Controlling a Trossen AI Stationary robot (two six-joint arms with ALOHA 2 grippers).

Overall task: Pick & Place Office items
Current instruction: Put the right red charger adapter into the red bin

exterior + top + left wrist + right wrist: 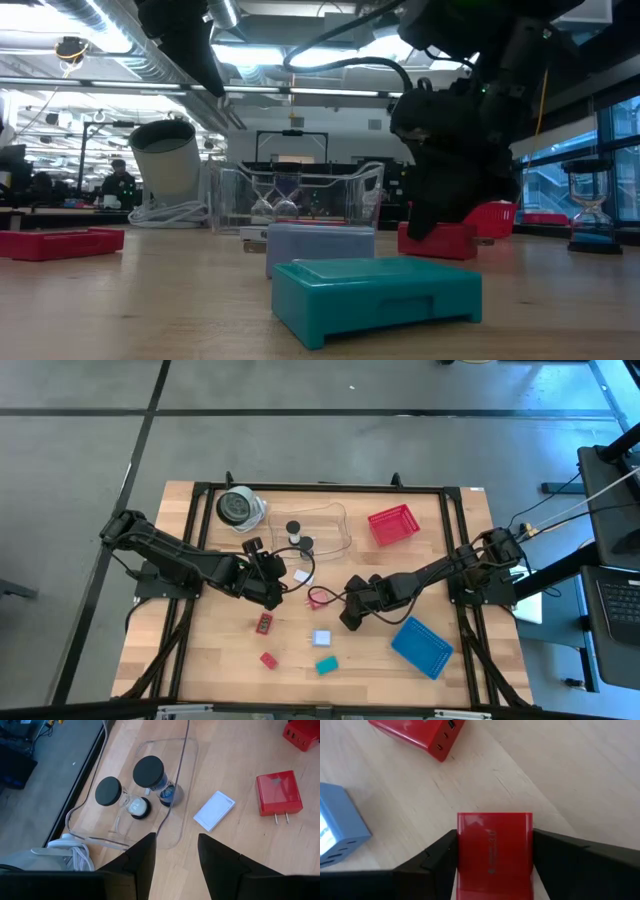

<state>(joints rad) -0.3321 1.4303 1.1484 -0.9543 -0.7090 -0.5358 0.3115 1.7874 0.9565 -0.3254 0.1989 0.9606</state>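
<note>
Right wrist view: pale wood-grain worktop [580, 765], then the right claw [495, 865] with both dark fingers touching the sides of a glossy red block [494, 850], its near end cut off. Beyond it lie another red block [420, 732] and a pale-blue block [337, 827], both cropped. Left claw [175, 855] hangs part open, empty, near a clear tray [170, 785].

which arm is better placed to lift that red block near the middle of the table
The right. Its gripper already has a finger on each side of the red block on the table. The left gripper is empty, hanging beside the clear tray.
</note>
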